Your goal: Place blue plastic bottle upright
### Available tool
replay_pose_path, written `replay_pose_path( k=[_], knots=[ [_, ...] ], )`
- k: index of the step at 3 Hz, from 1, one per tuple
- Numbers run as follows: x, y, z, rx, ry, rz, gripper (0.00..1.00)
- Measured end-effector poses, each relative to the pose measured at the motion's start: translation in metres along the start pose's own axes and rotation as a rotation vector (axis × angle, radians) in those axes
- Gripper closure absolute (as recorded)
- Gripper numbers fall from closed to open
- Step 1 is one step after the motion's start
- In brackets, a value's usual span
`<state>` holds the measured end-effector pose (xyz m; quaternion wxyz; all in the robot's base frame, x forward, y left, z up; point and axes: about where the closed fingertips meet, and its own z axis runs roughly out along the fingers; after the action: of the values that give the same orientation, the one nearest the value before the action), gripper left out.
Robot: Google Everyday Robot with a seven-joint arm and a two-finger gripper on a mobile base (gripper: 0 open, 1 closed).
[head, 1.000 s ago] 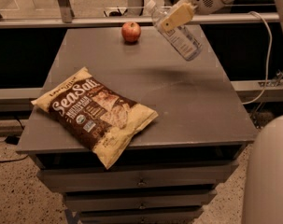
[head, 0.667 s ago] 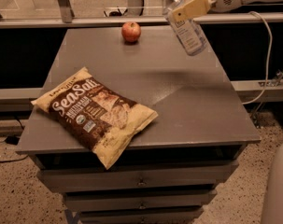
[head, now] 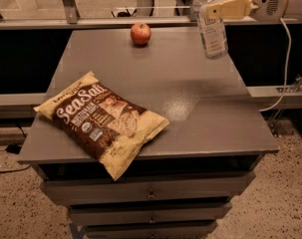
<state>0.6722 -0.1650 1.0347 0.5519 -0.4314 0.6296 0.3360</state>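
Risk lies mainly in the release: the blue plastic bottle (head: 211, 29) hangs in the upper right of the frame, over the far right corner of the grey table (head: 190, 88). It is close to vertical, though its neck leans a little left. Whether its base touches the tabletop or floats just above it cannot be told. The gripper (head: 216, 9) reaches in from the right edge of the frame and is clenched across the bottle's upper body, 1 cream finger (head: 230, 7) lying over the label. If the jaws let go while the base is clear of the surface or the lean remains, the light bottle would likely topple. It stands near the table's right edge, so it could roll off that side. The apple (head: 140, 33), at the upper middle, and the chip bag (head: 103, 121), at the lower left, are well apart from it and look safe. Compared with 1 s ago, the bottle has swung from a steep slant to nearly upright and shifted right; apple and bag have not moved.
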Motion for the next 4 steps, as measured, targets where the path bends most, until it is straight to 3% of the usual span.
replay_pose_path(
  k=[2, 4],
  knots=[
    [0.001, 0.003, -0.002, -0.004, -0.011, 0.002, 1.00],
    [0.001, 0.014, 0.003, -0.023, -0.268, 0.017, 1.00]
  ],
)
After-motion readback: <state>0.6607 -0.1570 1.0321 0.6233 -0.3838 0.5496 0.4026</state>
